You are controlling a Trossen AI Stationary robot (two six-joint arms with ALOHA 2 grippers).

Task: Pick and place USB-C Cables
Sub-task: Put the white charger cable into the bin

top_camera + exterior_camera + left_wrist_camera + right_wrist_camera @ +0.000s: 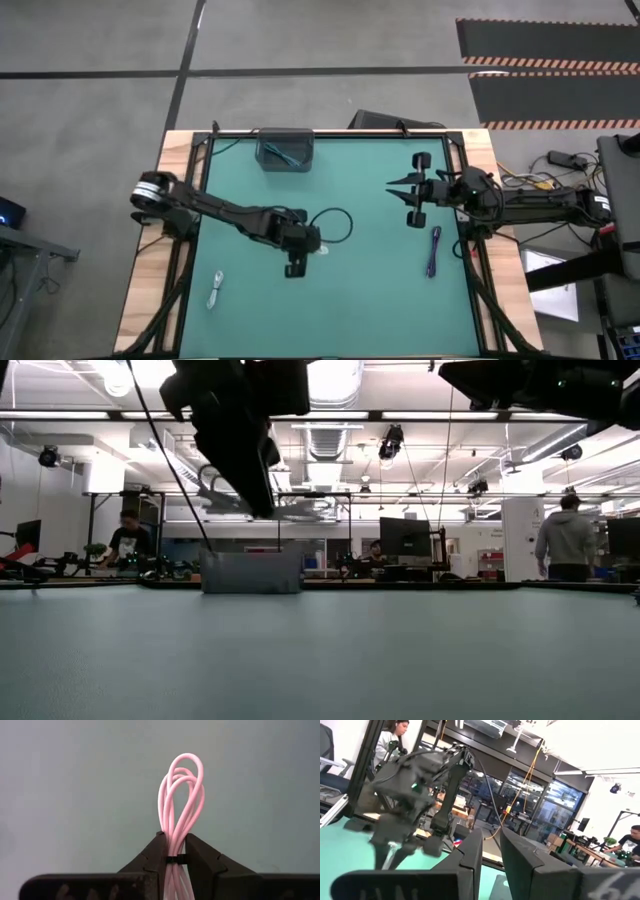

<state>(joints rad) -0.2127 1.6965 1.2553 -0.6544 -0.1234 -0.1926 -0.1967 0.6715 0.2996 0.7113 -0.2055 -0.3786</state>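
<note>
Standing by the table here. Far left on the green mat [240, 300] there's a white cable [215, 290] lying loose near the front-left corner, well apart from everything else.

Next over, the left gripper [174, 851] sits around the middle of the mat, a bit toward the front, and its fingers [152, 857] are pinched on a pale pink-white cable bundle [181, 795] — the loops stick straight out past the tips, and a small dark tie wraps the bundle right where the fingers grip. From above you only catch a bit of white poking out at the gripper's right side [322, 249]. That arm's own thin black wire makes a loop above the mat just beside it.

At the back edge, roughly centre-left, there's a dark bin [285, 150] with a blue-ish cable [287, 155] inside it. In the low view the bin [251, 572] shows as a grey box against the room.

Further right, the right gripper [397, 184] hangs over the right half of the mat, pointing toward the middle — fingers nearly closed with nothing between them. Just in front of that arm, a dark blue cable [434, 250] lies stretched out near the right edge.

A few people are around the desks in the background.
</note>
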